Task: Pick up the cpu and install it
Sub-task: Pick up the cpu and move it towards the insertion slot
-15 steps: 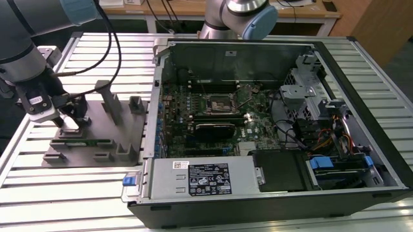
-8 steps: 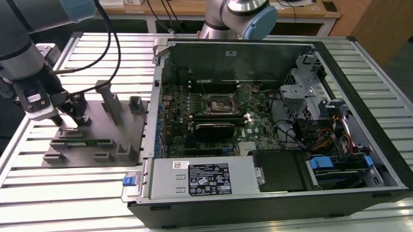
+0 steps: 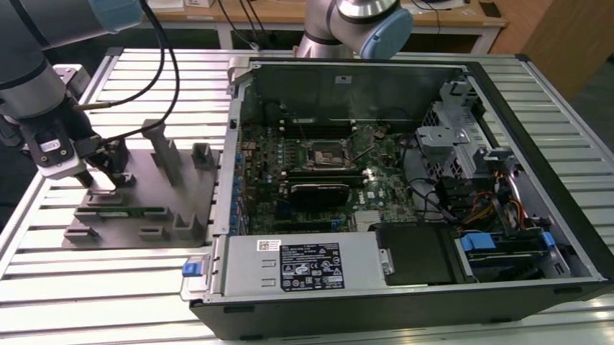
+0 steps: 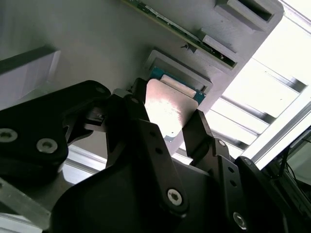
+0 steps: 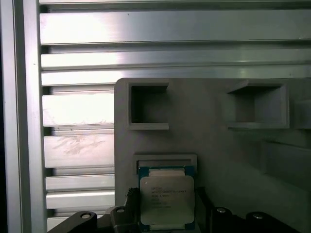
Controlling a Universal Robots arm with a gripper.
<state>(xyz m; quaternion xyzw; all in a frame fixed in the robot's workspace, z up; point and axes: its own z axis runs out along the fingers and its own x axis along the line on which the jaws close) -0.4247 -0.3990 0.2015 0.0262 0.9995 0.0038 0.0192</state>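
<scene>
The cpu (image 5: 166,199), a small square chip with a pale silver lid, lies in its pocket on the grey tray (image 5: 214,145). In the second wrist view the cpu (image 4: 167,109) sits between my two black fingers (image 4: 201,133), which press against its opposite edges. My gripper (image 3: 103,181) stands low over the tray (image 3: 144,223) on the exterior view's left, shut on the cpu. The open computer case (image 3: 403,180) lies on the exterior view's right, its motherboard socket (image 3: 321,152) uncovered.
A long green memory stick (image 3: 120,212) lies in a slot of the tray, close to the gripper. Upright grey posts (image 3: 163,147) rise from the tray. A second arm's base (image 3: 360,25) stands behind the case. The slatted metal table (image 3: 86,280) surrounds all.
</scene>
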